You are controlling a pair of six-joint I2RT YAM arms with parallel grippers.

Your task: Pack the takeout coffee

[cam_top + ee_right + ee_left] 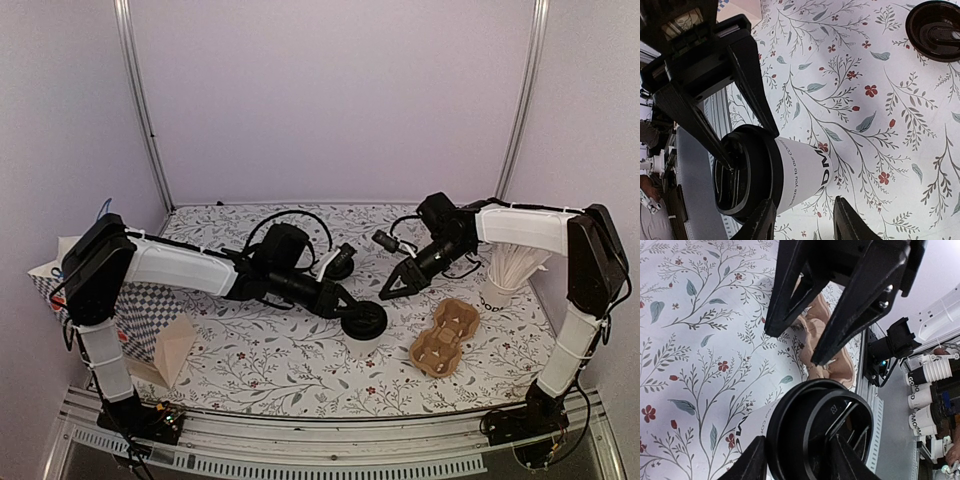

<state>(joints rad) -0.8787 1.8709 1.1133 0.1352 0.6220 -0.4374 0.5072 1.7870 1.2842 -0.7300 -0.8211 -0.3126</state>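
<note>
1. Between the fingers of the left gripper (360, 312) stands the coffee (364, 330), upright on the table (280, 372). Its lid (747, 170) is on. The fingers sit part open at the lid's rim, so I judge the coming grip to be on the lid, not the paper wall.
2. Just beyond the coffee from that hand hangs the right gripper (388, 292). Its jaws are partly apart and hold nothing, and its tips point at the cup without touching it.
3. The step in hand, as I judge it, is that the coffee is capped but not yet gripped or lifted. The wells of the carrier (440, 345) are empty.
4. The next move calls for a grip, a straight lift, a short carry to the left gripper's right, and a set-down into a near well with the cup kept upright. A hold on the lid alone could pull it off, so a slow lift seems wise.
5. The right gripper hangs just beside that route and would likely need to back away first. Past the carrier, the stick cup (497, 292) stands close to the table's right edge, apart from the near wells.
6. Bare table lies on the near side of the left gripper. A spare lid (935, 30) lies on its far side. The bag (175, 350) stands well back, by that arm's elbow.
</note>
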